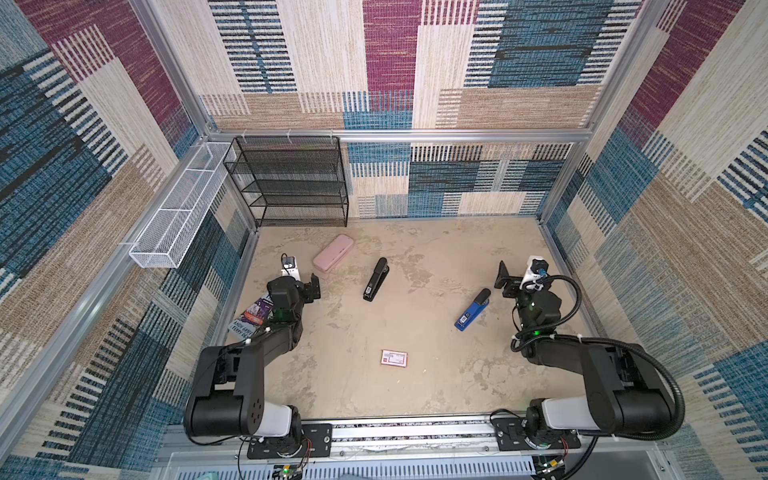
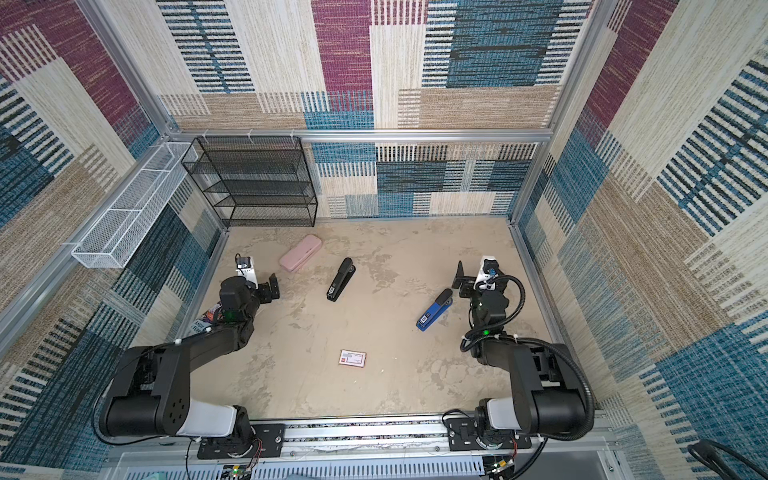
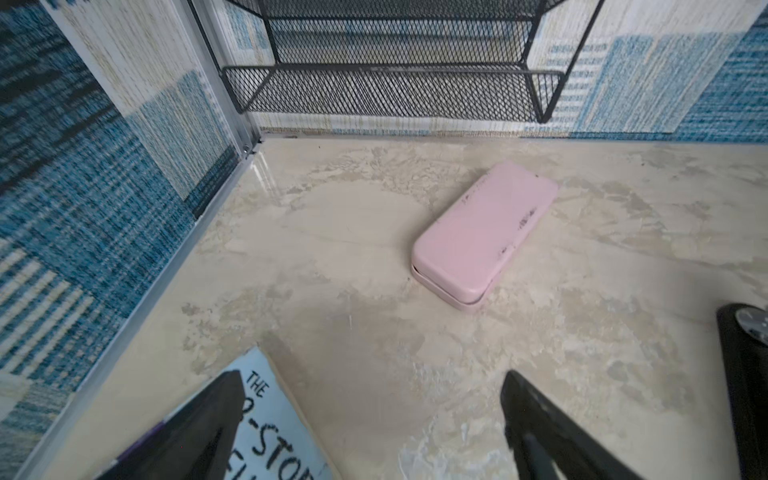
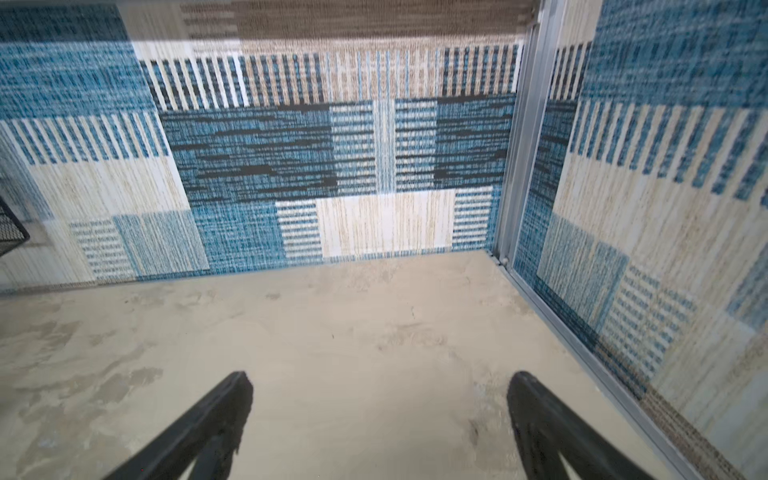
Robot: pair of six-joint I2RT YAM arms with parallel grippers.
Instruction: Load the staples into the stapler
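Both our left claw (image 3: 374, 384) and right claw (image 4: 380, 380) hung spread wide and empty over the mottled beige desk (image 1: 436, 395), where we saw the small flat white red-edged cardboard staple box (image 1: 394, 358) lying front-centre, untouched.

staple box (image 1: 394, 358) on counter (image 1: 415, 395) | far stapler (image 1: 375, 279) behind box | near stapler (image 1: 473, 310) behind-right | case (image 1: 333, 259) behind-left, farthest
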